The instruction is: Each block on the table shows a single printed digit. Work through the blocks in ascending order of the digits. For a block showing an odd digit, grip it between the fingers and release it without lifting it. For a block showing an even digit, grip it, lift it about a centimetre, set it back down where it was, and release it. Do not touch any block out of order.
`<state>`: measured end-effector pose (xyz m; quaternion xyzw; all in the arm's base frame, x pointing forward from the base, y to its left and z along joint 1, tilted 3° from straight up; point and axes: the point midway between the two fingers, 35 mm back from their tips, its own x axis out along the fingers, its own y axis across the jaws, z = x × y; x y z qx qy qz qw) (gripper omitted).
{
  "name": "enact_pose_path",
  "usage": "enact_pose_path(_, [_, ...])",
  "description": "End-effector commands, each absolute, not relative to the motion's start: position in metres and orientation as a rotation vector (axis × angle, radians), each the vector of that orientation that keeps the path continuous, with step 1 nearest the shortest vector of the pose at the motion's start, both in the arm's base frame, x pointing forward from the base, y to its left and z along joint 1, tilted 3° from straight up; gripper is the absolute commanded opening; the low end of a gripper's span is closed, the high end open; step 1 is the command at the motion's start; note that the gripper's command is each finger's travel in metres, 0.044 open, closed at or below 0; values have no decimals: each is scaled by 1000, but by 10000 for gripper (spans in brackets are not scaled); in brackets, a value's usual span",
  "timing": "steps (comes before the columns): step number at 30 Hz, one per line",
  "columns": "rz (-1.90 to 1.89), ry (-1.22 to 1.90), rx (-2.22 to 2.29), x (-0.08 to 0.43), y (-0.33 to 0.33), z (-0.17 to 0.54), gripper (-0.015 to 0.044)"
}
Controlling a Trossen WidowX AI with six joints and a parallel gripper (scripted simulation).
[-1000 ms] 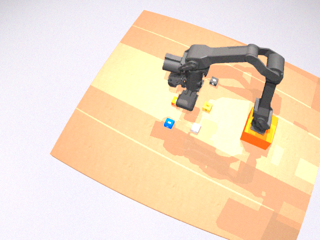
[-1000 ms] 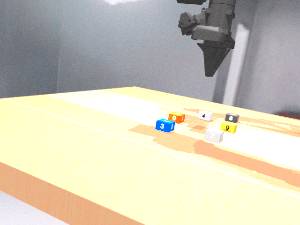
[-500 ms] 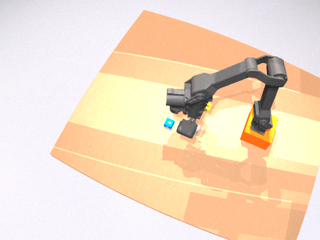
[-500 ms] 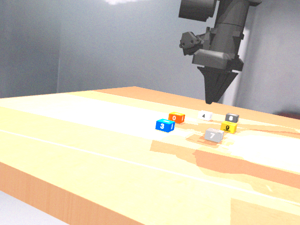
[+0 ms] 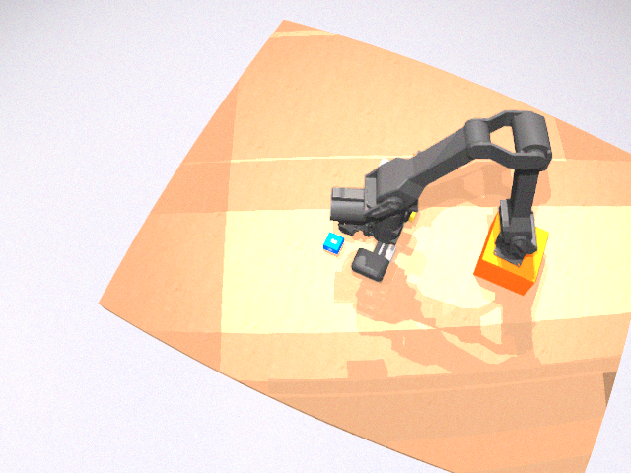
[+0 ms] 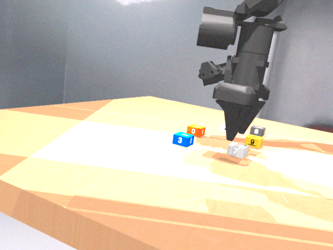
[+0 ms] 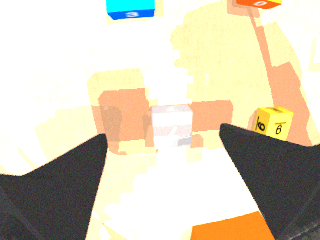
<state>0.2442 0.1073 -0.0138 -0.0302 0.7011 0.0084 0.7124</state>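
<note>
The light grey block 7 (image 5: 389, 251) (image 6: 237, 151) (image 7: 172, 122) sits on the table, partly hidden in the top view. My gripper (image 6: 235, 136) (image 7: 164, 131) is open and empty above it, with the block between the fingertips in the wrist view. The blue block 3 (image 5: 333, 242) (image 6: 183, 139) (image 7: 131, 10), orange block 0 (image 6: 195, 130) (image 7: 260, 3), yellow block 9 (image 5: 412, 217) (image 6: 254, 141) (image 7: 274, 122) and dark grey block 8 (image 6: 257, 130) stand apart. A white block (image 6: 222, 127) is mostly behind the fingers, its digit hidden.
The arm's orange base box (image 5: 504, 275) (image 7: 230, 229) stands to the right in the top view. The arm (image 5: 443, 153) reaches over the table from it and hides some of the blocks there. Shadows of the arm fall across the table (image 5: 285, 116).
</note>
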Motion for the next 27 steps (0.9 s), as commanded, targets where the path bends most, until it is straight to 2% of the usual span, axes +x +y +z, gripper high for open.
enact_pose_path(1, [11, 1563, -71, 242, 105, -21, 400])
enact_pose_path(15, [11, 1562, -73, 242, 104, -41, 400])
enact_pose_path(25, [11, 1562, -73, 242, 104, -41, 138])
enact_pose_path(27, [11, 1562, -73, 242, 104, -41, 120])
